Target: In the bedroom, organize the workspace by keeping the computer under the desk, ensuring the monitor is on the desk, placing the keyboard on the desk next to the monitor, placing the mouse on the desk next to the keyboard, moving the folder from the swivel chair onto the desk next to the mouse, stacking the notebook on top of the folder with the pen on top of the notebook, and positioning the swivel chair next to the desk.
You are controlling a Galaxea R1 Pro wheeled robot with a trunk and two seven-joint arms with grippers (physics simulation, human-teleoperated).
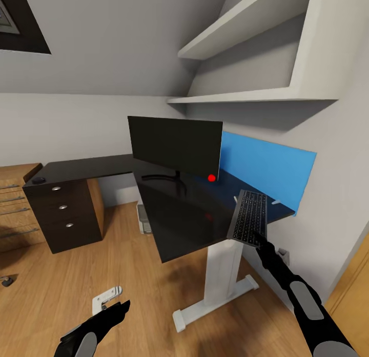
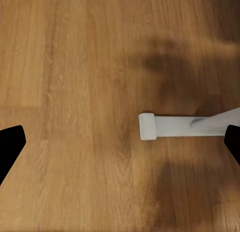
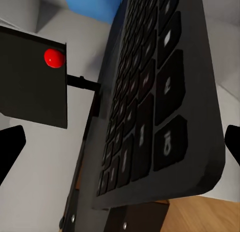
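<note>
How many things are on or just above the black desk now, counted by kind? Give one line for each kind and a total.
Monitor, standing on the desk: 1
Keyboard, held tilted by the right gripper above the desk's edge: 1
Mouse, at the desk's far left end: 1
Total: 3

You can read no text anywhere; the legends on the keyboard (image 3: 160,92) keys are too blurred.

Black L-shaped desk (image 1: 169,218) on white leg carries the monitor (image 1: 175,147) at its back and the mouse (image 1: 39,180) on far left end above drawers.
</note>
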